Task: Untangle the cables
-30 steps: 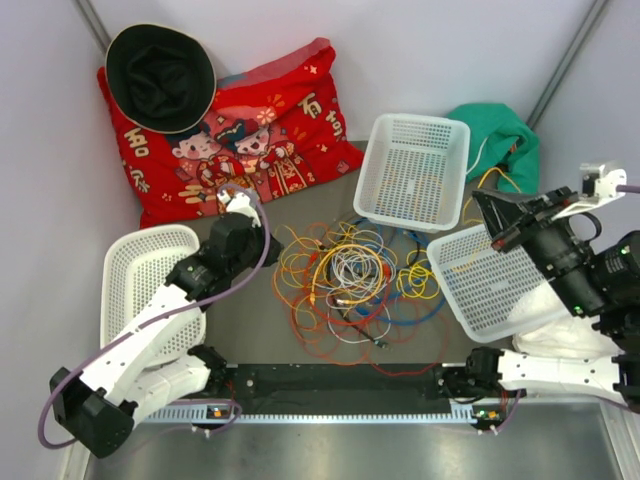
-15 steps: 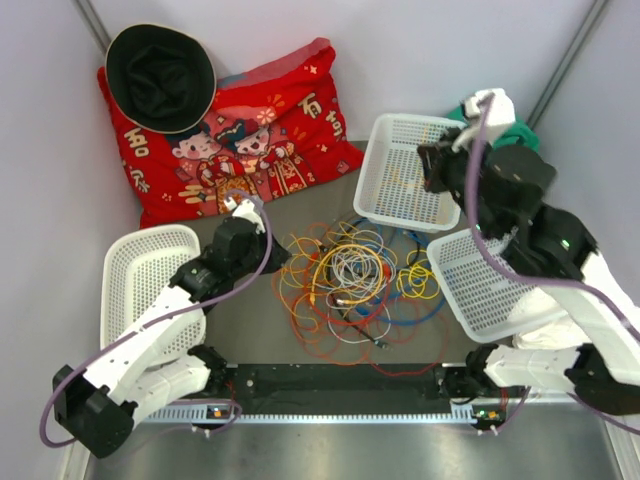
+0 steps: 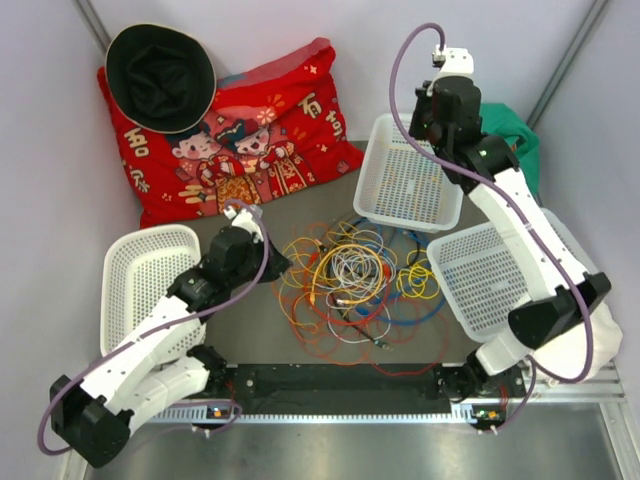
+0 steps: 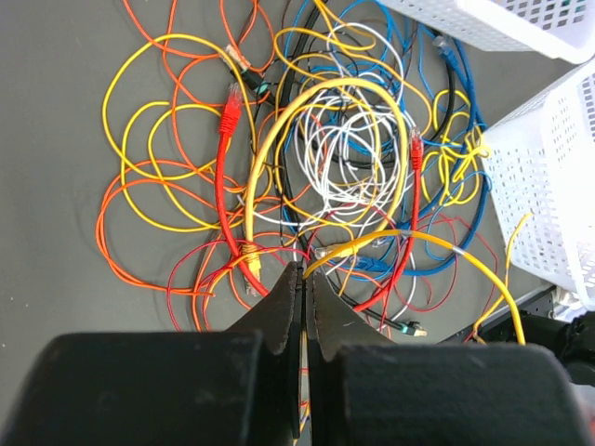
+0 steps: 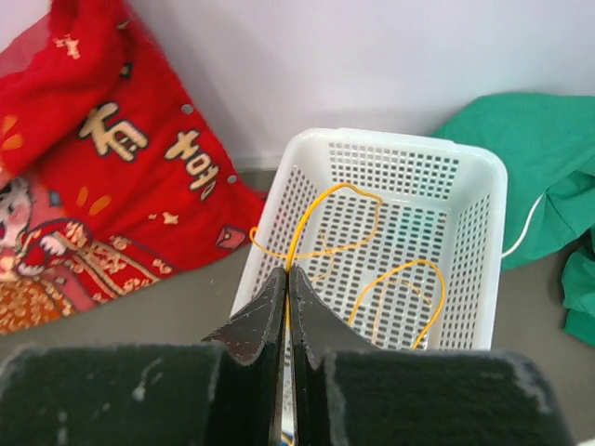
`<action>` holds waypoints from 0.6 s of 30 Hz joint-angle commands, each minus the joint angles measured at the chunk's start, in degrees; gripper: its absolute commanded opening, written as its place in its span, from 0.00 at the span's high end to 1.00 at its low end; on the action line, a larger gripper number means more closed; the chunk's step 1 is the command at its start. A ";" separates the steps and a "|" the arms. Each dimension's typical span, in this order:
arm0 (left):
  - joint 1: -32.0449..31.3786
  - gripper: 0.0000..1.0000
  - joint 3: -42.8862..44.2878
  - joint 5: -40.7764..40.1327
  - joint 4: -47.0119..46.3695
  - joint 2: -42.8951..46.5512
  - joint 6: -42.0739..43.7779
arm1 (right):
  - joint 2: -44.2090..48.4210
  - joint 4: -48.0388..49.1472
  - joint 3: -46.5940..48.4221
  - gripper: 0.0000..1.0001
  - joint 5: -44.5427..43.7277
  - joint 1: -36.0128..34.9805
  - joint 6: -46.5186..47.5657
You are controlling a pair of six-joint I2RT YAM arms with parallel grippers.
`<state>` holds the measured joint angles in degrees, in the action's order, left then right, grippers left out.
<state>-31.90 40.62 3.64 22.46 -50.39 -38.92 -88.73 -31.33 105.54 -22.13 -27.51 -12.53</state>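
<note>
The cables (image 3: 350, 275) lie in a tangle of yellow, orange, red, white, blue and black loops on the grey mat between the arms, and they fill the left wrist view (image 4: 344, 158). My left gripper (image 4: 305, 271) sits at the tangle's near-left edge. It is shut on a yellow cable (image 4: 409, 236) that arcs off to the right. My right gripper (image 5: 287, 272) hangs over the back white basket (image 5: 465, 242), shut on a thin yellow cable (image 5: 307, 228) that loops down into that basket.
The back basket (image 3: 400, 218) stands behind the tangle. A second white basket (image 3: 480, 280) leans at the right and a third (image 3: 140, 275) lies at the left. A red cushion (image 3: 260, 130), a black hat (image 3: 160, 75) and a green cloth (image 3: 515, 140) line the back.
The right arm has swung from the far right, down and back, to above the back basket. The left gripper has edged slightly closer to the tangle.
</note>
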 commanded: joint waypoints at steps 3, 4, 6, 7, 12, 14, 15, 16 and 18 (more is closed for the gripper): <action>0.08 1.00 0.07 0.58 -3.56 1.87 0.68 | -6.28 2.16 3.27 0.73 2.79 3.78 -3.37; 0.08 1.00 0.77 0.75 -3.56 1.96 0.77 | -6.11 2.41 2.49 0.61 3.32 3.69 -4.16; 0.17 1.00 1.74 1.19 -3.91 2.05 1.21 | -2.43 6.53 -3.19 0.33 4.46 3.34 -5.13; 0.17 1.00 2.79 1.28 -4.70 2.05 1.21 | -0.85 8.55 -5.58 0.26 4.46 2.55 -4.96; 0.17 1.00 8.41 0.67 -6.02 -1.54 1.39 | 8.02 8.83 -10.61 0.07 6.64 -0.87 -4.43; 0.08 1.00 12.10 0.93 -6.28 -3.91 1.30 | 11.19 9.09 -13.59 0.08 9.29 -4.29 -3.46; 0.17 1.00 14.64 1.11 -6.55 -4.71 1.21 | 15.21 10.49 -18.04 0.08 9.99 -5.70 -3.37; 0.17 1.00 15.88 1.28 -6.81 -5.41 1.12 | 17.25 11.02 -20.61 0.08 10.96 -6.59 -4.33; 0.08 1.00 19.73 1.46 -7.69 -7.70 0.95 | 24.00 14.26 -29.39 0.10 15.26 -7.65 -6.44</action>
<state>-31.90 52.88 4.14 19.62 -55.51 -38.44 -76.97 -23.42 85.97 -14.22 -32.14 -16.60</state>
